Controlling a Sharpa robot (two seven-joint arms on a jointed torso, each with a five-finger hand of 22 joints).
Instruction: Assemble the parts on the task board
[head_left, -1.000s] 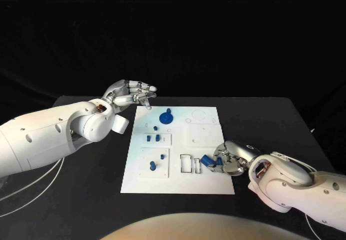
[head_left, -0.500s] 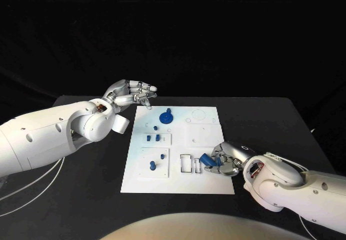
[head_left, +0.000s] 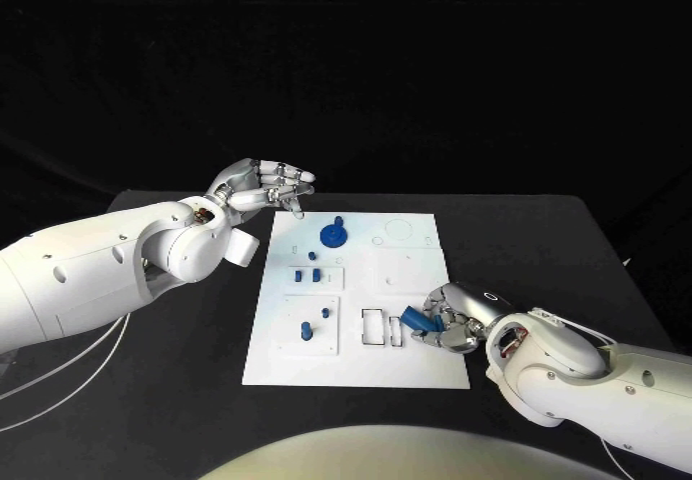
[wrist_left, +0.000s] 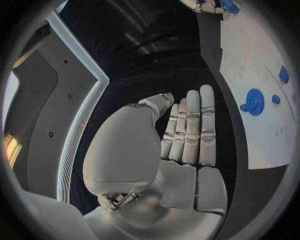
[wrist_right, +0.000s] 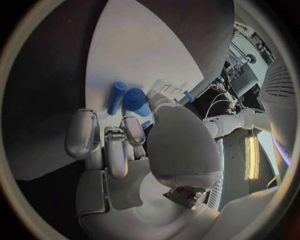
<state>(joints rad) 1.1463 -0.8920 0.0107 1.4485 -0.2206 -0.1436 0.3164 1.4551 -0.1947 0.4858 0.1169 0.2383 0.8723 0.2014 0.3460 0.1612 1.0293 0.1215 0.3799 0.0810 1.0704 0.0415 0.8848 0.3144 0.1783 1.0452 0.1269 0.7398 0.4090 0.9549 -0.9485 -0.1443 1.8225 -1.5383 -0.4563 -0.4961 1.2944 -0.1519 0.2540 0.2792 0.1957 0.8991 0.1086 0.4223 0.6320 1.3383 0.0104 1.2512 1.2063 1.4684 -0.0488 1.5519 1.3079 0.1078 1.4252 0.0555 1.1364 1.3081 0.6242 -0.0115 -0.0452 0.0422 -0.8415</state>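
Note:
The white task board (head_left: 411, 270) lies mid-table. On its far part sits a blue gear (head_left: 333, 236) (wrist_left: 253, 101). Small blue parts (head_left: 306, 274) stand in the left-hand panels, and another small one (head_left: 306, 329) is nearer the gear. My right hand (head_left: 453, 320) hovers over the board's near right area with its fingers curled, pinching a short blue part (head_left: 420, 320) (wrist_right: 136, 101) beside the rectangular slots (head_left: 372, 327). A longer blue peg (wrist_right: 115, 97) is held in those fingers too. My left hand (head_left: 264, 187) (wrist_left: 187, 135) hovers off the board's far left corner, fingers straight, holding nothing.
Black table (head_left: 534, 240) surrounds the board, with free room on both sides. The board's right half (head_left: 408, 232) carries round outlines and a square recess without parts.
My right hand has hardly moved with the blue part, still beside the rectangular slots. The left hand has not moved.

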